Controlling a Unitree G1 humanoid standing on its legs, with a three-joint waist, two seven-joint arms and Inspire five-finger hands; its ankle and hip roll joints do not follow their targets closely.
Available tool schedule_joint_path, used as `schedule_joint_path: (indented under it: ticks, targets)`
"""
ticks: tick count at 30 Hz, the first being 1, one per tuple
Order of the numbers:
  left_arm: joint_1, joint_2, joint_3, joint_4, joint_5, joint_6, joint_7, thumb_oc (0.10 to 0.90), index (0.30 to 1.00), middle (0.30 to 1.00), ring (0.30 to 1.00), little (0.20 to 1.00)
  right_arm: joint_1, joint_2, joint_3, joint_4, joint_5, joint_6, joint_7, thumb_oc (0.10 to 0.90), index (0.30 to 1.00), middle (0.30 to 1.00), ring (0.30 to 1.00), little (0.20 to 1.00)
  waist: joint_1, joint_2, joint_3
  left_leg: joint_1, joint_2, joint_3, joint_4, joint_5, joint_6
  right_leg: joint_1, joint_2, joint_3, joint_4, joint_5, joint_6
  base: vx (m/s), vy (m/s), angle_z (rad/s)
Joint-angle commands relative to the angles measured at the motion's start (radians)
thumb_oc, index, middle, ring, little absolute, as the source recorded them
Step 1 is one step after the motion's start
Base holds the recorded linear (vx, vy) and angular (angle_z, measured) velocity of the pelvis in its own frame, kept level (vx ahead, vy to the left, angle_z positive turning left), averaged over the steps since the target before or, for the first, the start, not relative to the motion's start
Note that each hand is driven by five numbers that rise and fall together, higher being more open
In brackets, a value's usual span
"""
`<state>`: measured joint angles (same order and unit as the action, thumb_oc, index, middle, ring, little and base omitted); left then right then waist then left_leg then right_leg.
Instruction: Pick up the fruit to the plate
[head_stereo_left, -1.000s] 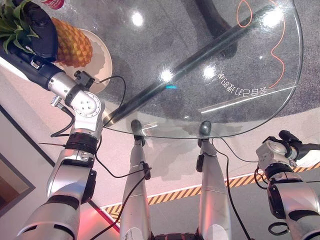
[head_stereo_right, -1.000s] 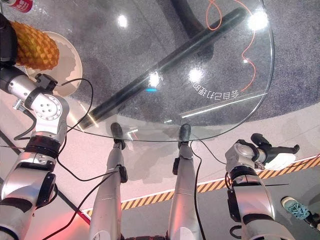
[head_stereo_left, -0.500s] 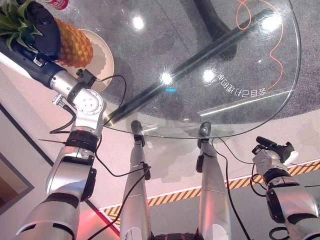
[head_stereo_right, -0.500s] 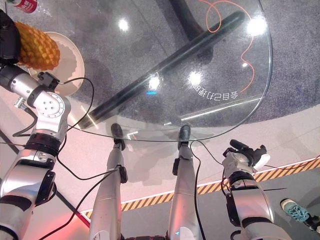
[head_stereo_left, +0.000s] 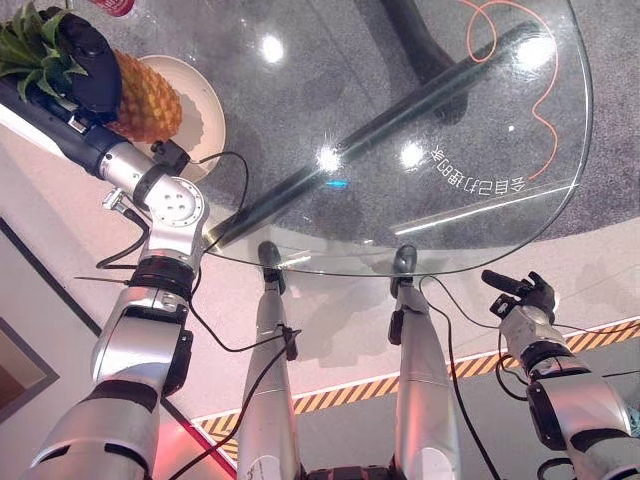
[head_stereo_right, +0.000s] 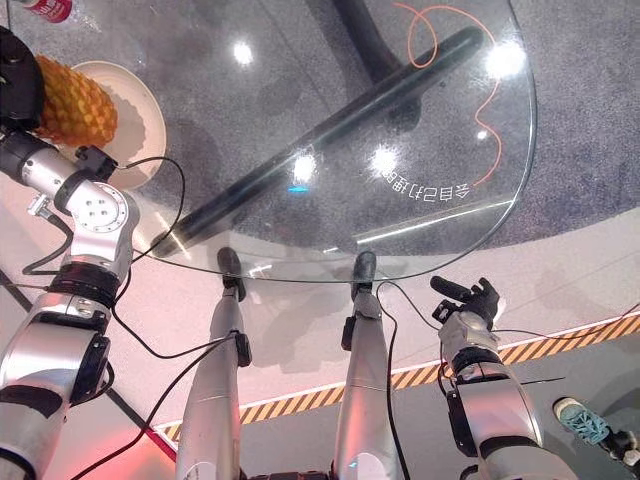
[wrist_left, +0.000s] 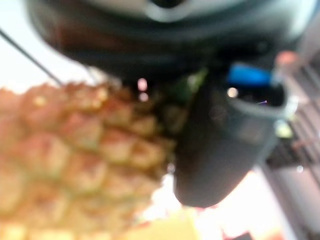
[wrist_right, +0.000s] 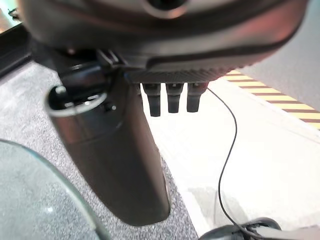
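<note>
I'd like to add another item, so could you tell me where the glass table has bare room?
The glass table is bare from the plate across to its right rim. Its left end is crowded: the left hand holds the pineapple over the plate.

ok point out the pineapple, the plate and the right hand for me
pineapple (head_stereo_left: 148, 95), left eye view, on its yellow body
plate (head_stereo_left: 207, 110), left eye view, on the bare rim beside the fruit
right hand (head_stereo_right: 470, 301), right eye view, on the palm
</note>
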<state>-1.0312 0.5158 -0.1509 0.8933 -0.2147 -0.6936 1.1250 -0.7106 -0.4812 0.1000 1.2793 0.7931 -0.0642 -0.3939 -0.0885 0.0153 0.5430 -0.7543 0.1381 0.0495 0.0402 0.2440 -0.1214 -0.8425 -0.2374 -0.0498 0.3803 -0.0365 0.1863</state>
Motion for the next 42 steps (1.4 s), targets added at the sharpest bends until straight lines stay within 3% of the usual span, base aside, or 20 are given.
schedule_joint_path:
  ticks: [1, 42]
  targets:
    - [-0.159, 0.143, 0.009, 0.031, 0.073, -0.058, 0.04, 0.1, 0.3, 0.3, 0.3, 0.2, 0.068, -0.013, 0.026, 0.035, -0.003, -0.017, -0.013, 0.8, 0.9, 0.9, 0.9, 0.9, 0.029, -0.073, -0.023, -0.023, 0.029, -0.046, 0.14, -0.15, -0.042, 0.065, 0.042, -0.058, -0.158, 0.099, -0.038, 0.0, 0.0, 0.0]
    - [-0.242, 0.173, -0.04, 0.156, 0.054, -0.063, -0.035, 0.1, 0.3, 0.3, 0.3, 0.2, 0.033, -0.027, 0.057, 0.032, -0.025, -0.043, -0.017, 0.8, 0.9, 0.9, 0.9, 0.9, 0.006, -0.096, -0.023, -0.074, 0.031, -0.048, 0.202, -0.178, -0.039, 0.021, 0.051, -0.032, -0.146, 0.095, -0.04, 0.0, 0.0, 0.0]
